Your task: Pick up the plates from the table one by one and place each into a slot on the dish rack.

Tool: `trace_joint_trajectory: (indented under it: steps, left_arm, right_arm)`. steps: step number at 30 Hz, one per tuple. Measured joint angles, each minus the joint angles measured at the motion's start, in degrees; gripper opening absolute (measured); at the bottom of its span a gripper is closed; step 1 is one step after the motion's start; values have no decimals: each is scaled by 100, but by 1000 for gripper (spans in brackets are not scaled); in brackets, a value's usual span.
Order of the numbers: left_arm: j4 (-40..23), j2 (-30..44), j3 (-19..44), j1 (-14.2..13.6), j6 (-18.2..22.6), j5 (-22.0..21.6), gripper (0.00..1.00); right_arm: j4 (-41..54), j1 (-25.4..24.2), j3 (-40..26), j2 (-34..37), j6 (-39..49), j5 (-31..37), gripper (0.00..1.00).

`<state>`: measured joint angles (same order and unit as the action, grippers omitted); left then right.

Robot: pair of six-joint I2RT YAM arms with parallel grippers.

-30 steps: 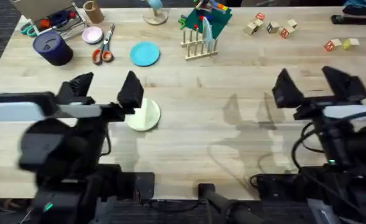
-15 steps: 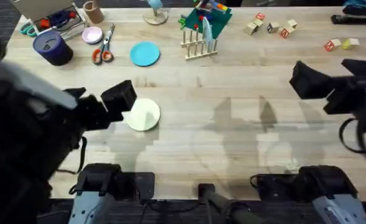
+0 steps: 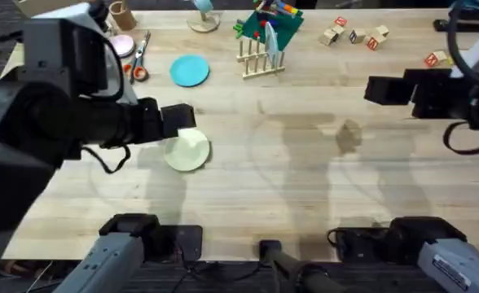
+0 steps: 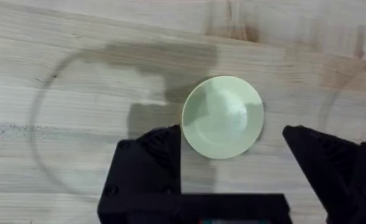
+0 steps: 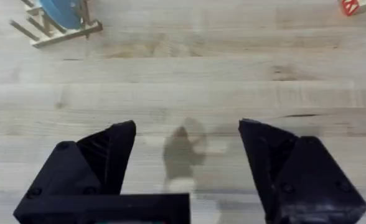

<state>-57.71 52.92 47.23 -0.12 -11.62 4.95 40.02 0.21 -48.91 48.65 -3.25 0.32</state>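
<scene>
Cream plate [image 3: 187, 150]: lies flat on the table [image 3: 305, 195], left of centre; seen from straight above in left wrist view [image 4: 223, 117], between the two black fingers.
Blue plate [image 3: 190, 70]: flat on table, farther back, well apart from cream plate, just left of the rack.
Dish rack [image 3: 260, 59]: pale wood w/ upright pegs, at back centre; green holder [image 3: 270, 24] w/ colourful bits seen right behind it. Rack corner also caught in right wrist view [image 5: 55, 25], a blue thing behind its pegs.
Left gripper [image 4: 233, 165]: held over the cream plate, jaws spread wide, nothing gripped; contact w/ plate can't be told.
Right gripper [image 5: 186, 168]: held above bare table at right side, jaws spread wide, nothing between them; its shadow seen on the wood below.
Other items: scissors [image 3: 138, 61] and pink disc [image 3: 124, 45] at back left, partly hidden by left arm; wooden blocks [image 3: 353, 34] at back right.
</scene>
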Motion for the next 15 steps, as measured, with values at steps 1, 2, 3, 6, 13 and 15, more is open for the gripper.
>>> trace_joint_trajectory:
  steps: [1,2,3,6,13,15]
  left_arm:
    - [-1,100,11,0,0,0,993]
    - [-2,188,19,0,0,0,993]
    - [-2,266,19,0,0,0,993]
    - [3,429,19,0,0,0,993]
    - [52,488,19,0,-17,0,537]
    - [55,488,19,0,-15,2,231]
  right_arm:
    - [-15,0,-5,78,-12,0,994]
    - [-12,0,-6,139,-18,-2,995]
    - [-10,0,-6,195,-20,-11,995]
    - [-10,0,-6,289,-31,-17,995]
    - [-12,0,-10,310,-63,-17,995]
    - [-12,0,-10,310,-63,-17,995]
